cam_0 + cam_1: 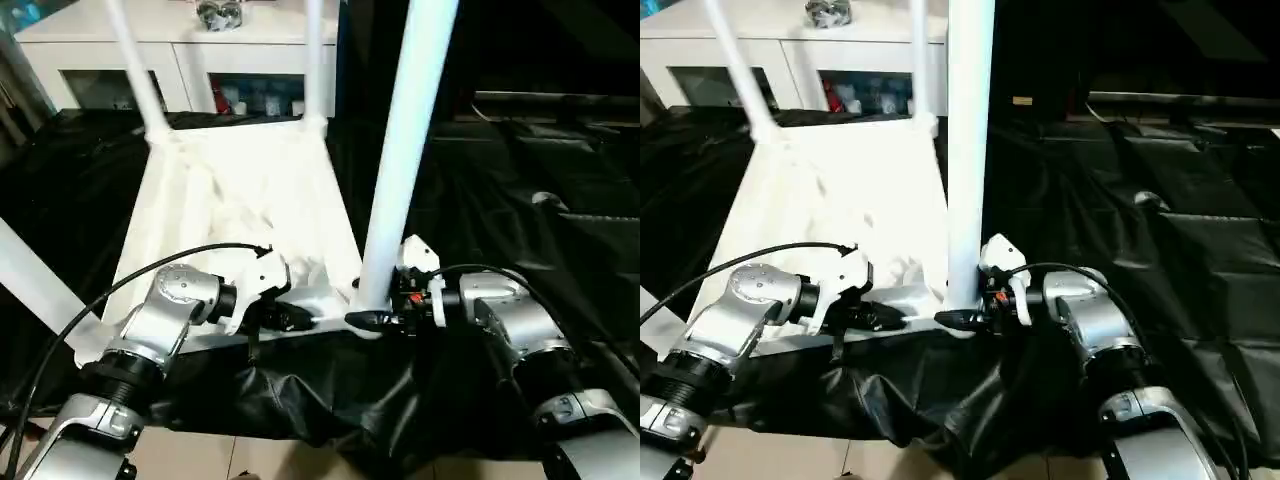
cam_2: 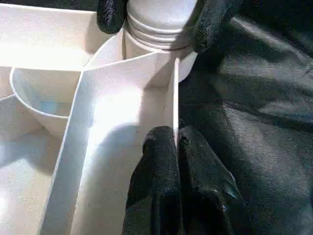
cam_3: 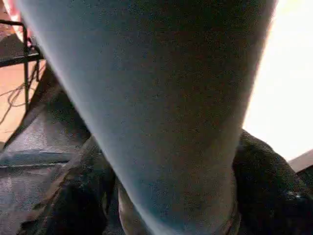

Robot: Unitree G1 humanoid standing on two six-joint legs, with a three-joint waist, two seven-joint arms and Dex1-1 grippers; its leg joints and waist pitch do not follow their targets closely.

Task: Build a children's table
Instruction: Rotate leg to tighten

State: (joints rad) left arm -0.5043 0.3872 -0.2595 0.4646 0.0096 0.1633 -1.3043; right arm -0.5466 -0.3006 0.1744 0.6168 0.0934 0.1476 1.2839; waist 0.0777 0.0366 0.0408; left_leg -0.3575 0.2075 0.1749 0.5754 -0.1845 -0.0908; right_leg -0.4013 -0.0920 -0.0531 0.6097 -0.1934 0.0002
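Right gripper (image 1: 372, 319) clamping upright leg (image 1: 405, 150), left gripper (image 2: 176, 161) apparently pinching tabletop (image 1: 240, 190) rim.

A crinkled, glossy black plastic sheet (image 1: 520, 200) covers the work surface, hanging in loose folds over the near edge; beyond it, against the back, stands a white cabinet with glass doors (image 1: 180, 60), small coloured items (image 1: 255, 98) dimly visible behind the panes; a shiny silver metal object (image 1: 219, 11) sits on the cabinet's top; below the sheet's near edge lies a pale tiled floor (image 1: 200, 455); a small white object (image 1: 543, 199) rests on the sheet at the right.
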